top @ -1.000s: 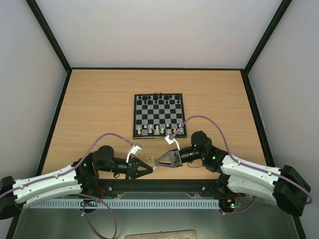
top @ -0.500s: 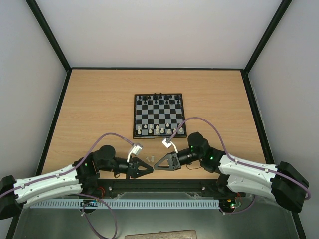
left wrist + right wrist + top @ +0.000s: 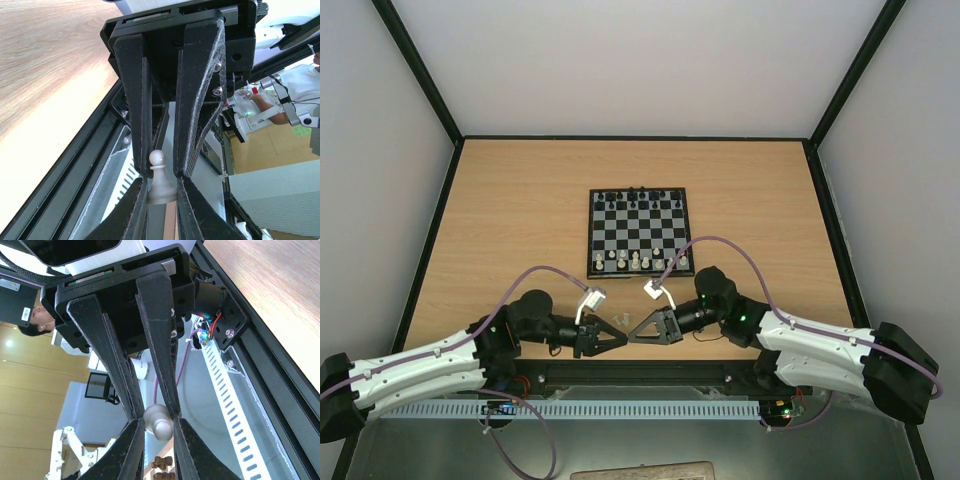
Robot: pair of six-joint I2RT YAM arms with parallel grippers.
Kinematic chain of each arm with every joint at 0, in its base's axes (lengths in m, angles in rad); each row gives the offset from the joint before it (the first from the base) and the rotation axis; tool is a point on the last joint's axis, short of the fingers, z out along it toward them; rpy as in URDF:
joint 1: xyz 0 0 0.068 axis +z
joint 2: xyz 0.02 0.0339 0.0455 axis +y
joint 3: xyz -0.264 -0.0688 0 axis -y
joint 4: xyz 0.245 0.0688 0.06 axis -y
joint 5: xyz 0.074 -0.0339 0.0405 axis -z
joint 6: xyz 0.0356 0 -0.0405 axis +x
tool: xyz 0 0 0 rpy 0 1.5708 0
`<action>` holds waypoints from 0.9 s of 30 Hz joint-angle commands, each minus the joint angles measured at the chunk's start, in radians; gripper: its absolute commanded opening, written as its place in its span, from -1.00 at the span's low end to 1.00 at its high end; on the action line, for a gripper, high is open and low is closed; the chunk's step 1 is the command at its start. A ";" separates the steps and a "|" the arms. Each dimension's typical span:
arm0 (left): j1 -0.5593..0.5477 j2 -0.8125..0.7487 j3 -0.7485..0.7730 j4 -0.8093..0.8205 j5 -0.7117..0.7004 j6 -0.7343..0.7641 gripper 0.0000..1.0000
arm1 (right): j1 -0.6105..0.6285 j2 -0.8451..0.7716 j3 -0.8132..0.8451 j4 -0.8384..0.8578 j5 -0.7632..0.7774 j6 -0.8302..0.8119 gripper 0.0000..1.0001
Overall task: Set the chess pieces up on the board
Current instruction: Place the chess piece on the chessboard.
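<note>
Chess pieces (image 3: 635, 262) are ranked on the board (image 3: 641, 230) mid-desk; one white pawn (image 3: 159, 181) is pinched by the left gripper near the front edge. The right gripper is open around it.

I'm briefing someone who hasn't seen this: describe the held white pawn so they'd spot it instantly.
Go to the table's near edge, in front of the board, where both arms' fingers meet tip to tip. The white pawn sits pinched there, not standing on a square like the others.
</note>
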 commanded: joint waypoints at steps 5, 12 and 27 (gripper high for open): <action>0.017 0.010 -0.007 0.037 0.014 0.001 -0.69 | 0.014 0.014 0.023 -0.008 -0.012 -0.023 -0.81; 0.046 -0.015 0.002 -0.029 0.004 0.013 -0.14 | 0.015 -0.019 0.070 -0.136 0.069 -0.086 -0.85; 0.253 -0.166 0.122 -0.432 -0.185 0.072 0.26 | -0.046 0.044 0.377 -0.776 0.615 -0.375 -0.88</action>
